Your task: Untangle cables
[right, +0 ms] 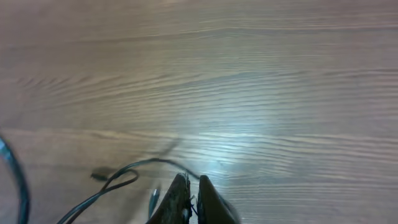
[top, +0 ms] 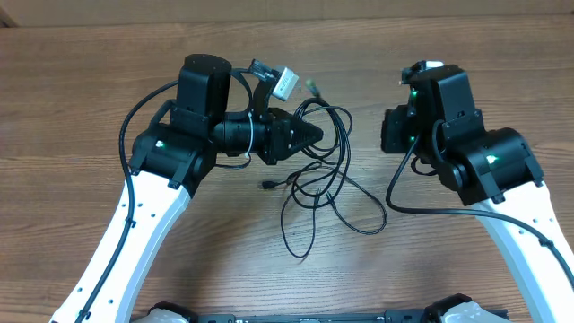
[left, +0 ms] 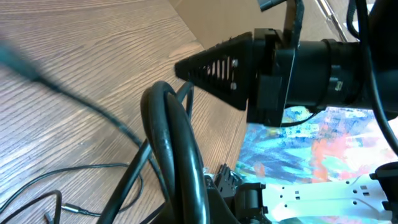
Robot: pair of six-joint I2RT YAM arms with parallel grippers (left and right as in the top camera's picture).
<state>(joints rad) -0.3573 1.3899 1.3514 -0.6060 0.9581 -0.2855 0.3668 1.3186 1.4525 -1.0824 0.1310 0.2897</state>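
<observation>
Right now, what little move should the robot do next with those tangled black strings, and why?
Probably open the right gripper. Its jaws look shut to a point right beside the bunched thin black cables, and no strand shows between them. Opening would let it close on one loop and draw it out.

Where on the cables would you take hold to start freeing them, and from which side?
Take the cables by the long loop trailing toward the robot's base, at its bend, coming straight down. It lies flat and single on the table, apart from the crossed strands, so probably little else gets pinched.
</observation>
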